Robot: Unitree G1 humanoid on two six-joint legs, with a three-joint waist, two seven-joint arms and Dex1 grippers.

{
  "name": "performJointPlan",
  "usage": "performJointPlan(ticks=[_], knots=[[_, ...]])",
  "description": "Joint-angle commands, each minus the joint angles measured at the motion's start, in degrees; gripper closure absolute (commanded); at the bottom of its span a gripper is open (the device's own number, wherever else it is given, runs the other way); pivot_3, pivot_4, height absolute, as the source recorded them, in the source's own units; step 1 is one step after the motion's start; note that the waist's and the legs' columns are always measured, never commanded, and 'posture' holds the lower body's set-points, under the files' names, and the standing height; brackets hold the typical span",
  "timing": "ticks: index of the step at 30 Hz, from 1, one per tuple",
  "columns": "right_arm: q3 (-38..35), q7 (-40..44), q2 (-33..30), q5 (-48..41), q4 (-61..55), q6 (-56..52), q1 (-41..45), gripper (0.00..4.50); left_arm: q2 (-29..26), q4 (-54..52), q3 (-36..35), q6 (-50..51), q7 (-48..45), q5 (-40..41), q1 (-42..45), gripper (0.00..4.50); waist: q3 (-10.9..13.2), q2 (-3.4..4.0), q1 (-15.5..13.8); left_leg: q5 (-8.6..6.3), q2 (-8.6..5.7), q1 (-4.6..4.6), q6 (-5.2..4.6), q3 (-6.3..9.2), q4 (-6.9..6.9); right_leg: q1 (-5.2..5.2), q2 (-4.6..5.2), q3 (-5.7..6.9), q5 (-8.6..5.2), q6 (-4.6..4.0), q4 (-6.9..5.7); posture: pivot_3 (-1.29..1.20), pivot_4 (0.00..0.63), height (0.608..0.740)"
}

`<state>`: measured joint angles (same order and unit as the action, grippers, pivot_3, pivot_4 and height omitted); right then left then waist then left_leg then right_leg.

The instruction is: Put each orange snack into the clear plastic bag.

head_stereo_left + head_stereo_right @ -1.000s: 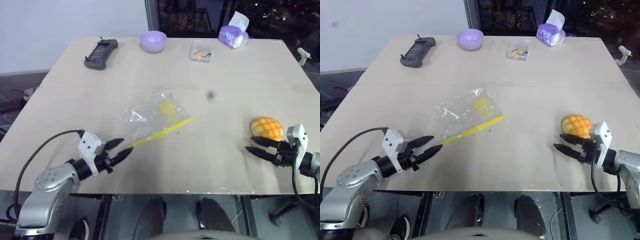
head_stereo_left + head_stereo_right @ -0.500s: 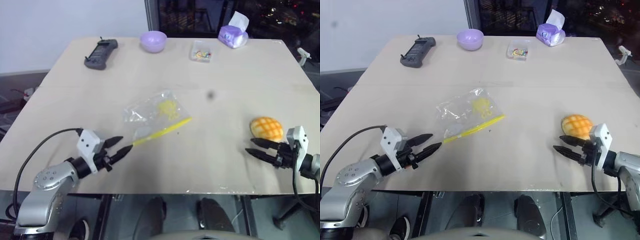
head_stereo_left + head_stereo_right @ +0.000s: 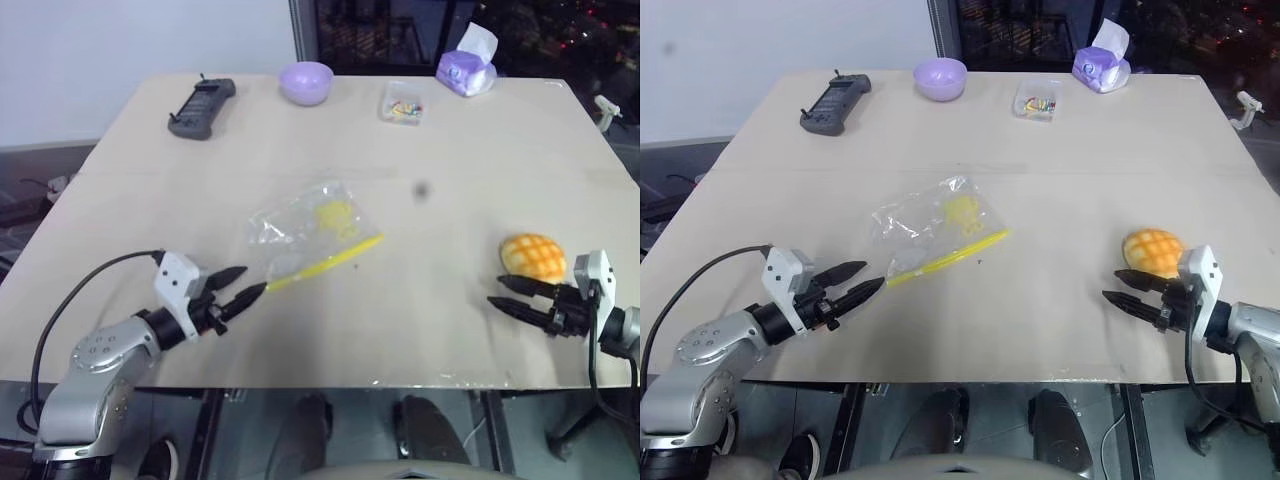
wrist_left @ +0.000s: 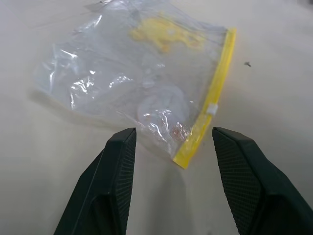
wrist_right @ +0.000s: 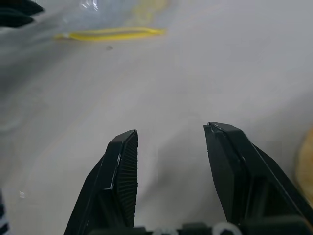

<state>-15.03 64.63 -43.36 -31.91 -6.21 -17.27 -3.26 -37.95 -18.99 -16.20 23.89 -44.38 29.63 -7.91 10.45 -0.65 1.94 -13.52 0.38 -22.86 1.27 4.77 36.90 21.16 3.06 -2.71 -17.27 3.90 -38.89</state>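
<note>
Head views: beige table. Clear plastic bag lies flat mid-table, yellow seal strip on its near edge. Left gripper sits low at the near left, fingers spread and empty, tips just beside the strip's near end, not clearly touching. Orange snack rests on the table at the near right, well apart from the bag. Right gripper is just beside the snack on the near side, jaws apart, nothing between them. Far edge: black handheld device, purple bowl, small clear box of coloured bits, purple tissue pack.

Left wrist view: adds close detail the head views lack, crinkles, yellow print, a white slider on the strip; the bag's corner lies ahead of the two parted fingers, not pinched.

Right wrist view: bare tabletop between the separated fingers; an orange sliver of the snack at the frame edge, the strip far ahead, and the other gripper's dark tips in a corner.
</note>
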Motion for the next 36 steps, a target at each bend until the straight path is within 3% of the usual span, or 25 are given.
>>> performJointPlan(ticks=[1,10,13,19,27,30,34,36], knots=[[-1.2,-0.3,-0.9,-1.0,-2.2,-0.3,1.9,2.17,0.6,-0.4,-0.9,7.7,3.2,4.4,2.2,1.9,0.0,0.0,0.0,0.0,0.0,0.0,0.0,0.01,0.0,0.0,0.0,0.01,0.0,0.0,-0.01,0.0,0.15,0.74],[-1.2,-0.9,-0.7,-0.7,-2.5,-0.2,2.5,2.17,5.0,1.8,-2.7,25.2,13.2,12.2,6.3,1.9,-0.1,0.03,-0.1,0.0,-0.01,0.03,0.0,0.04,0.02,-0.04,0.01,0.03,0.0,0.0,-0.03,0.0,0.15,0.74],[-0.9,-1.3,-0.4,-0.7,-2.9,-0.3,2.7,2.17,6.0,3.2,-1.6,27.7,14.5,13.0,8.6,1.9,-0.1,0.05,-0.3,0.0,-0.02,0.09,0.0,0.08,0.05,-0.1,0.01,0.07,0.0,0.0,-0.05,0.0,0.15,0.74],[0.6,-2.4,0.5,-0.8,-4.2,-0.6,3.6,2.17,14.7,11.3,2.5,30.7,19.6,12.5,17.8,1.9,-0.2,0.19,-1.4,0.0,-0.08,0.22,0.0,0.17,0.23,-0.38,0.01,0.16,0.01,0.02,-0.03,0.0,0.15,0.74],[1.5,-4.4,1.5,-1.5,-8.4,-2.3,4.5,2.17,21.2,18.1,2.4,33.1,22.2,13.5,24.9,1.9,-0.4,0.36,-1.7,0.0,-0.16,0.22,0.0,0.28,0.32,-0.49,0.06,0.25,0.02,0.04,-0.02,0.0,0.15,0.74],[2.0,-5.3,2.2,-1.5,-9.9,-2.6,4.8,2.17,21.9,19.8,1.5,33.9,22.4,14.0,26.7,2.69,-0.4,0.36,-1.7,0.0,-0.17,0.22,0.0,0.3,0.32,-0.49,0.06,0.26,0.02,0.04,-0.02,0.0,0.15,0.74],[2.2,-6.2,2.9,-1.7,-11.1,-2.6,5.1,2.17,22.2,20.7,0.0,35.6,22.4,15.3,28.3,4.42,-0.4,0.35,-1.5,0.0,-0.17,0.18,0.0,0.31,0.32,-0.48,0.06,0.27,0.01,0.04,0.02,0.0,0.15,0.74],[2.2,-6.4,3.1,-1.7,-11.4,-2.7,5.2,2.17,22.6,20.9,-0.9,36.5,22.7,16.3,28.8,4.42,-0.5,0.38,-1.4,0.0,-0.18,0.18,0.0,0.31,0.31,-0.48,0.07,0.27,0.01,0.05,0.01,0.0,0.15,0.74]])
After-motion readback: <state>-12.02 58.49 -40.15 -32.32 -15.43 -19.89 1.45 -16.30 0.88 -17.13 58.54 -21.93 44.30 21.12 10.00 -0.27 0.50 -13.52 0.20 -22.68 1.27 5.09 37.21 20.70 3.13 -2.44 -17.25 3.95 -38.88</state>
